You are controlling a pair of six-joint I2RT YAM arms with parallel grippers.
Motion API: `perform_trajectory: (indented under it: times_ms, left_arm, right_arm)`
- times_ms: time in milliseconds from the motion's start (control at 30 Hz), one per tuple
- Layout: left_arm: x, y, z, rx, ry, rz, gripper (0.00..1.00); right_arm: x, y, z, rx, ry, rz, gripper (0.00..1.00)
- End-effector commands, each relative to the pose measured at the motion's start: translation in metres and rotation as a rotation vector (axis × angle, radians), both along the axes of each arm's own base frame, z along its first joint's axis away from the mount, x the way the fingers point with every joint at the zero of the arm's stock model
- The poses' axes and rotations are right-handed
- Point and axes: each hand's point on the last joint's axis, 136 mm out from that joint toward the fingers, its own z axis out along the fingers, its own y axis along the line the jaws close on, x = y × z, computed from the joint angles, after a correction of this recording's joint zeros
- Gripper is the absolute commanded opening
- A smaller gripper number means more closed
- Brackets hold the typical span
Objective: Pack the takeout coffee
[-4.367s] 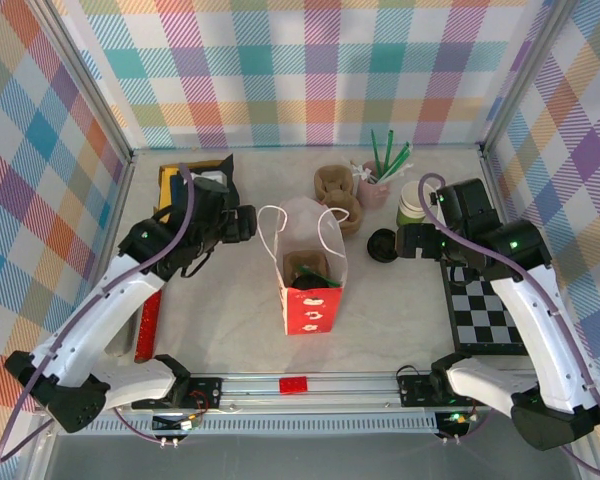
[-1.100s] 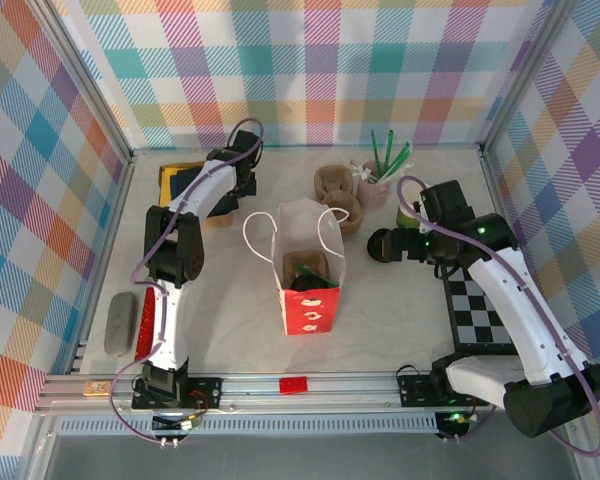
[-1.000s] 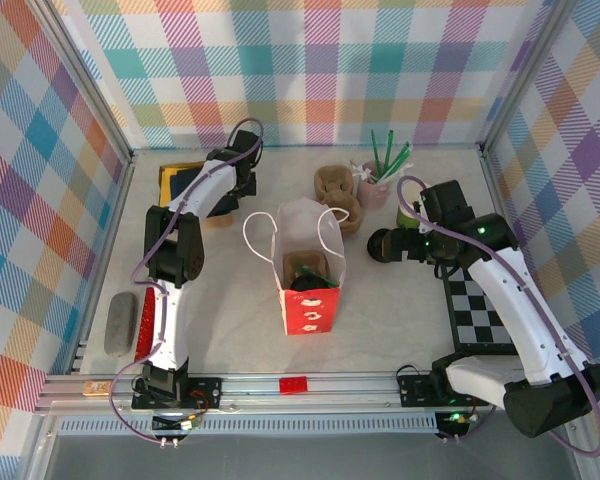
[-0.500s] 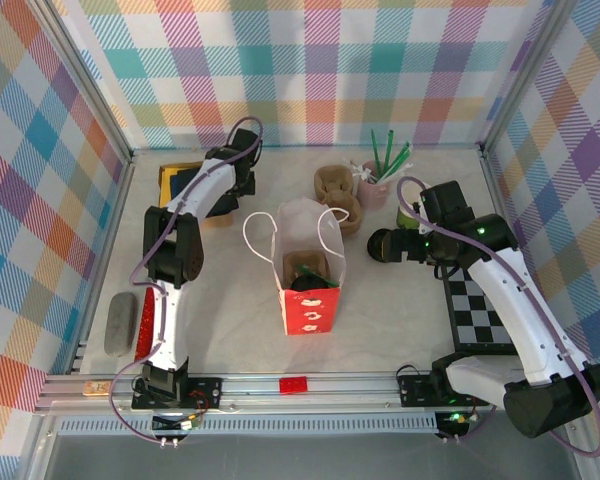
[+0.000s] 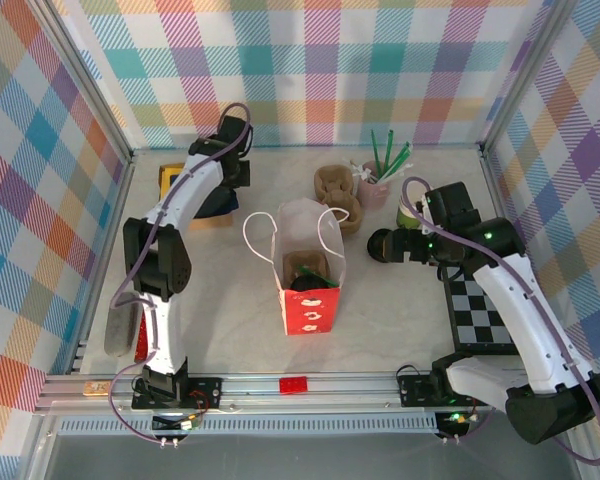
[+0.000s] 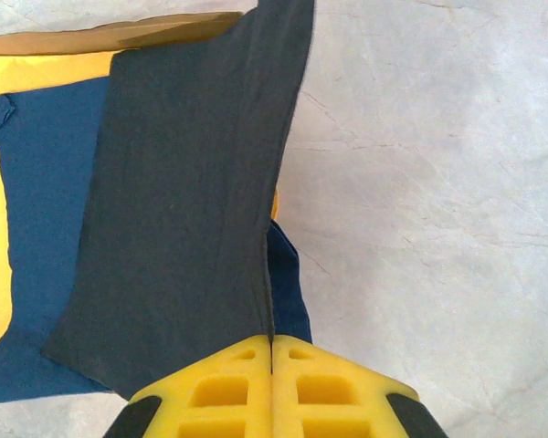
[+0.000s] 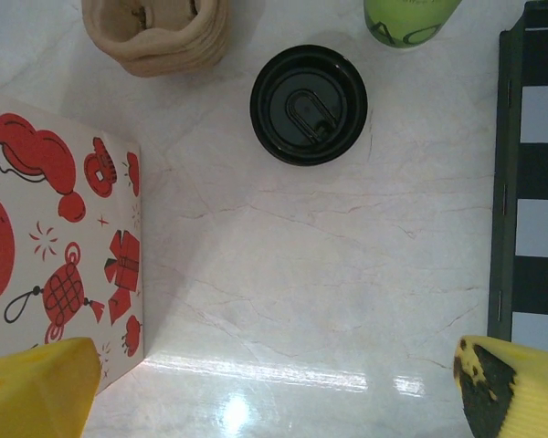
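Note:
The takeout coffee point(image 5: 380, 245) stands on the table right of the bag, and from above its round black lid point(image 7: 309, 105) hides the cup. My right gripper point(image 5: 402, 244) hovers just to its right. In the right wrist view that gripper point(image 7: 274, 401) is open wide, with the cup ahead of its yellow fingertips point(image 7: 36, 388) and nothing between them. My left gripper point(image 5: 223, 192) reaches to the back left, and in its own view it point(image 6: 272, 342) is shut on the edge of a dark grey cloth point(image 6: 183, 201) over a blue cloth point(image 6: 36, 210).
A white and red paper bag point(image 5: 310, 300) stands open mid-table with a brown carrier inside. Another brown carrier point(image 5: 338, 195), a pink cup of green straws point(image 5: 375, 185) and a light green cup point(image 5: 412, 205) sit behind the coffee. A checkerboard point(image 5: 480, 310) lies at right.
My left arm has swung further toward the back wall, its wrist now higher in the top view. The right arm and the coffee have barely shifted.

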Motion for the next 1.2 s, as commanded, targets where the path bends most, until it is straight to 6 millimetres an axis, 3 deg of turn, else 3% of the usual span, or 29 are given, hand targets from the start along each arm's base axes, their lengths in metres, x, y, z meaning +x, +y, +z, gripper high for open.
perform_trajectory:
  times_ms: [0,467,767,1067,1167]
  left_arm:
    - [-0.017,0.002,0.009,-0.042,0.027,-0.018,0.0]
    - [-0.047,-0.011,0.039,-0.162,0.027,-0.058,0.0]
    - [-0.062,-0.009,0.053,-0.216,0.003,-0.055,0.0]
    - [-0.059,0.027,0.036,-0.333,0.005,0.048,0.0]
    - [-0.054,0.031,0.025,-0.38,0.033,0.057,0.0]
  right_arm:
    - [-0.005,0.0,0.016,0.024,-0.035,0.008,0.99]
    - [-0.021,-0.006,0.023,0.032,-0.058,0.007,0.99]
    - [-0.024,-0.006,0.025,0.043,-0.063,0.005,0.99]
    - [-0.024,-0.003,0.022,0.056,-0.051,0.006,0.99]
    - [-0.023,-0.001,0.021,0.063,-0.048,0.009,0.99]
